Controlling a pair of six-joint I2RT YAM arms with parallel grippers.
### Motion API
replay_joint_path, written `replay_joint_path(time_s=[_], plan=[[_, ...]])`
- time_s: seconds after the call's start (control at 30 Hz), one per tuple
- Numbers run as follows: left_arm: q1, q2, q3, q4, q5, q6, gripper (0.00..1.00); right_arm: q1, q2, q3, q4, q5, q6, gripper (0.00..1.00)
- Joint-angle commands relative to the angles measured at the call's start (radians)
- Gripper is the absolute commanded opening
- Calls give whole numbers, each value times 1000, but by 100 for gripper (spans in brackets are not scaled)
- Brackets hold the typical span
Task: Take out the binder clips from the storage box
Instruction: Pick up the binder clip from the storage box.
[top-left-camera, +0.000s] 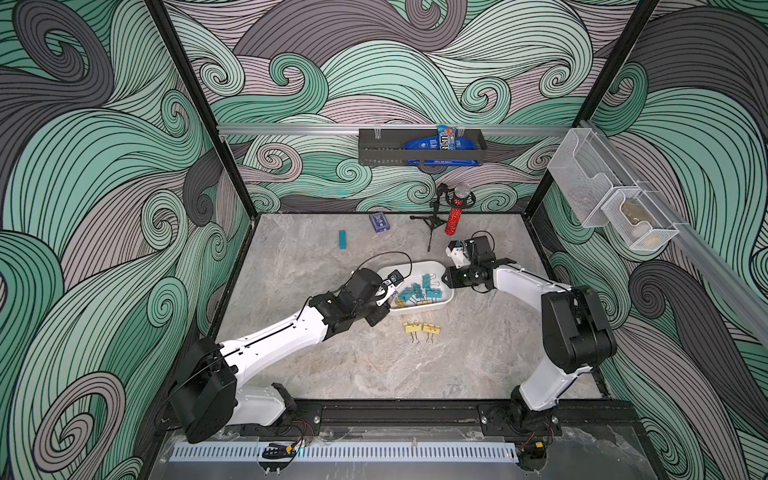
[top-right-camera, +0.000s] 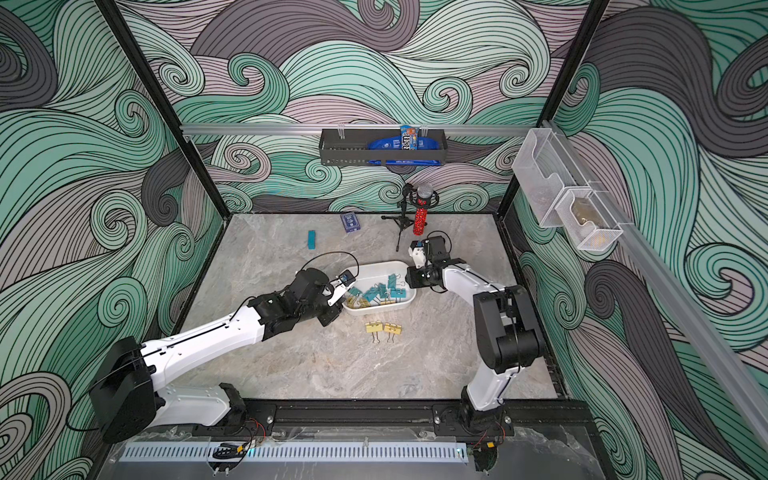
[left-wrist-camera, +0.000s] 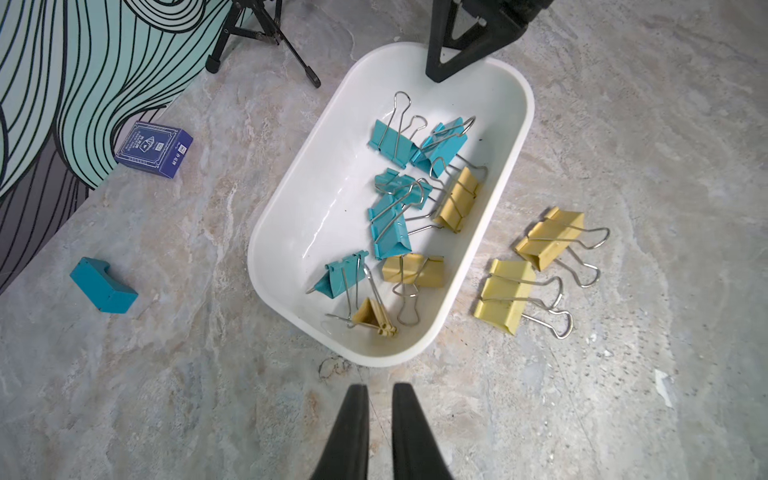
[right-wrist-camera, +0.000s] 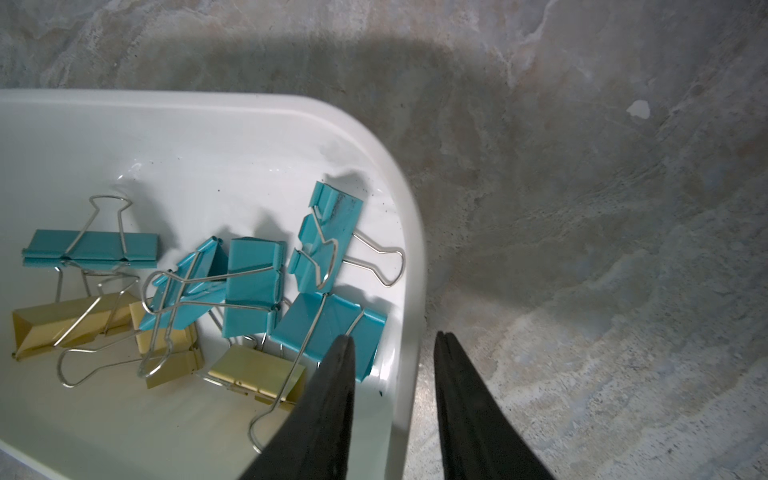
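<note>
Eight binder clips, five teal and three yellow, were seen lying in a loose heap inside the storage box, several with their wire handles crossed over one another. The box was set near the middle of the table. Two more yellow clips were laid side by side on the table just beside the box's long wall nearest the robot's base, not touching it.

The box's end wall was straddled by the right gripper, one finger inside and one outside. The fingers were closed in on that wall, and no clip was held.

The left gripper was held near the opposite end of the box. Its fingers were parted by only a narrow gap, with nothing between them.

Farther off, toward the back wall, a teal block, a blue card box and a microphone on a small tripod were set well apart from the box. A black tray was hung on the back wall, and mesh bins on the right-hand wall.
</note>
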Motion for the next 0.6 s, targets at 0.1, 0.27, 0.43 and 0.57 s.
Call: replay_joint_path(time_s=[0.1,0.27,0.43,0.57], plan=[[-6,76,28,73,19,-39,30,4,15,-6,-8,-14,-13,35],[-13,231,147,9,53,-52,32,3,16,-8,-8,-16,-12,35],[-41,315,206,38,52,5,34,4,14,-8,-8,-15,-13,35],[-53,353,244,57,62,49,36,5,19,-7,-8,-15,-13,35]])
